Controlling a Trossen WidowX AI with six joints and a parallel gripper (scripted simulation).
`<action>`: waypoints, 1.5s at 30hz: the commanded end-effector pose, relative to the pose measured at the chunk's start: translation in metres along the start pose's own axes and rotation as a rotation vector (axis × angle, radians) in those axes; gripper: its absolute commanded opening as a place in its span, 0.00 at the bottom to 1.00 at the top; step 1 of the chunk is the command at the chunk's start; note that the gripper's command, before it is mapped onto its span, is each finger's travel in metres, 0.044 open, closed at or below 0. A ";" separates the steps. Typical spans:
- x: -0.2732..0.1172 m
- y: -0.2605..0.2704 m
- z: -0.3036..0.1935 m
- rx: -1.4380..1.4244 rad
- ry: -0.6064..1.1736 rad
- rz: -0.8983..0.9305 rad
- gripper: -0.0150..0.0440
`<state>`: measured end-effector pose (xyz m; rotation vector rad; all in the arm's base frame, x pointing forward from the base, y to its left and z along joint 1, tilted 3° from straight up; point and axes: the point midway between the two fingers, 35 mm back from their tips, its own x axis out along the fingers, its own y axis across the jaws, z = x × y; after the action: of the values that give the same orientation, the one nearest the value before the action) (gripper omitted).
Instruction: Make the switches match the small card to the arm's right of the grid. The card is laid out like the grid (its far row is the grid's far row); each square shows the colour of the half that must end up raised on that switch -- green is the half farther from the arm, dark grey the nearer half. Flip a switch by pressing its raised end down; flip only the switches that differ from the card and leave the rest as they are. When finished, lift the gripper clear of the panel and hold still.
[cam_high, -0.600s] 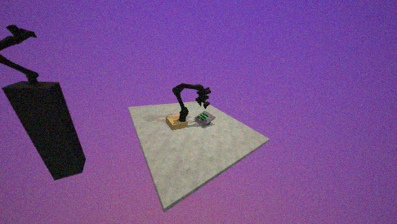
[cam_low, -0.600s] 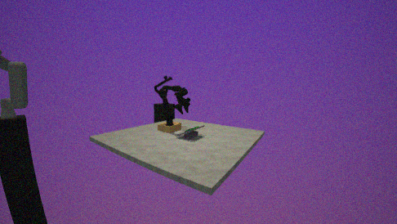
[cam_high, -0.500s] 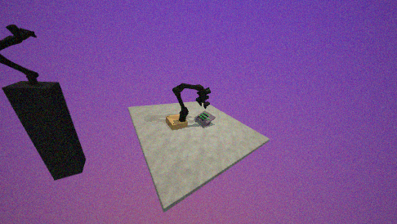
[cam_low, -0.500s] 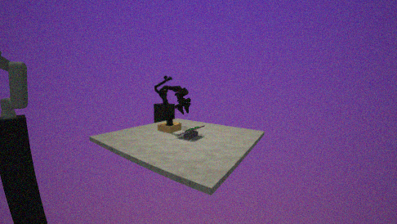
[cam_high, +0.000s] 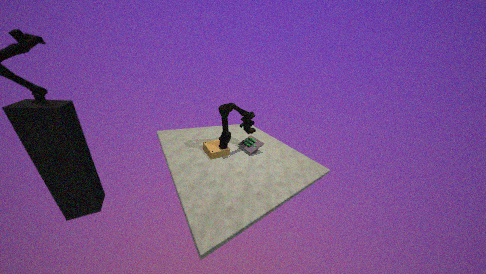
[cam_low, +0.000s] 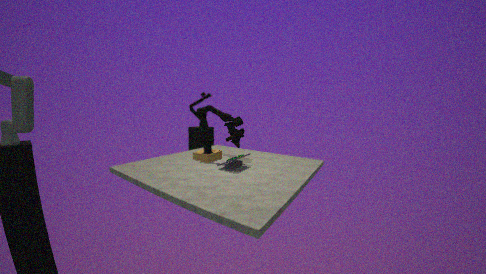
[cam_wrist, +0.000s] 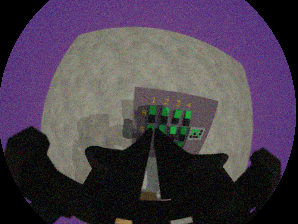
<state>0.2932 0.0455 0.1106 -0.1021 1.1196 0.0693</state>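
The tilted grey-purple switch panel bears a grid of switches with green far halves and dark near halves. Columns are labelled 1, 2, 3 and 4. The far-row switch under label 4 and its row neighbours show in the wrist view. The nearer rows are partly hidden by the fingers. Which halves are raised is too small to tell. The small card, light-edged with green and dark squares, sits right of the grid; its pattern is too blurred to read fully. My gripper is shut and empty, above the panel.
The arm stands on a wooden base block on the pale table. Shadows of the arm fall left of the panel in the wrist view. A dark pedestal with another arm-like shape stands off to the left.
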 end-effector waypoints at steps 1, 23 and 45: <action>0.027 0.000 -0.005 0.000 -0.001 -0.006 0.25; 0.053 0.000 -0.006 0.000 -0.004 -0.006 0.25; 0.054 0.000 -0.006 0.000 -0.004 -0.006 0.25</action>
<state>0.3104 0.0448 0.0596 -0.1020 1.1180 0.0627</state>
